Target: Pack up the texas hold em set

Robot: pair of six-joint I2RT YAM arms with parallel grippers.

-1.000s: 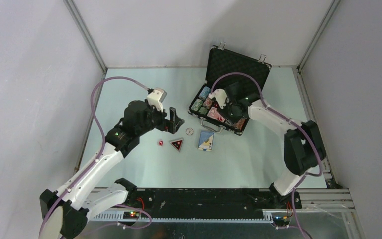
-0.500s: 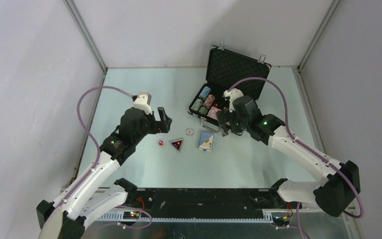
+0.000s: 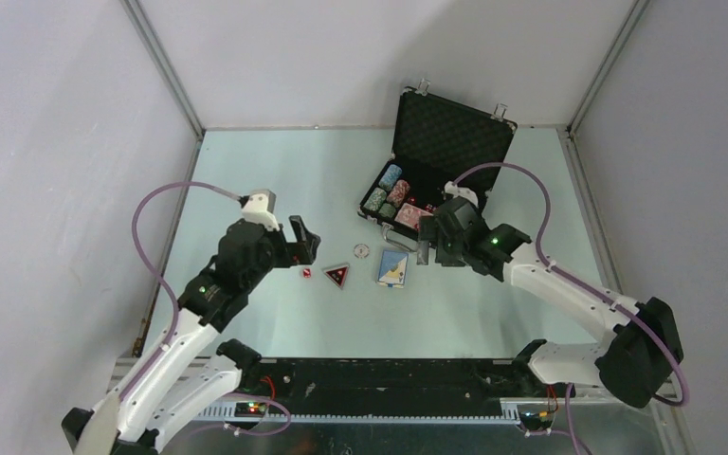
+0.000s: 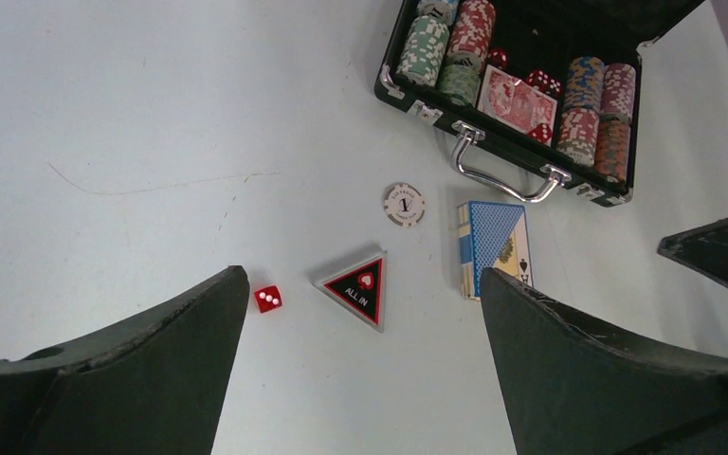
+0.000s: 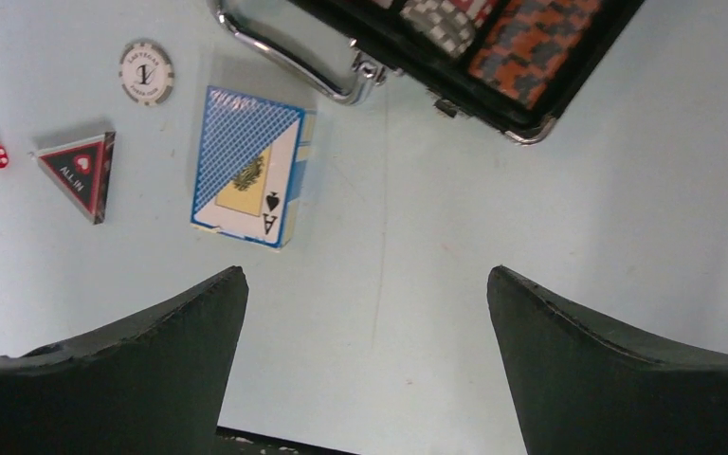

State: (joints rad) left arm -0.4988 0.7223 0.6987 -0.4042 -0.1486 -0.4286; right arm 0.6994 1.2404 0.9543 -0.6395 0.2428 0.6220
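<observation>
Both spread wide, empty: left pincer [image 4: 362, 273] near red die [image 4: 267, 299], right pincer [image 5: 368, 270] near blue deck [image 5: 246, 166], probably not touching.

One briefcase [image 3: 450, 133], one blue deck [image 4: 498, 242], one red deck [image 4: 517, 102], one triangle [image 4: 358, 289], one button [image 4: 404, 204], one loose die [image 4: 267, 299].

White shells along left arm [image 3: 175, 332] and right arm [image 3: 569, 289], black joints [image 3: 246, 256], green lights [image 3: 496, 240], looping purple cables [image 3: 499, 164], matte black wedge-shaped pincer fingers [image 4: 142, 370].
</observation>
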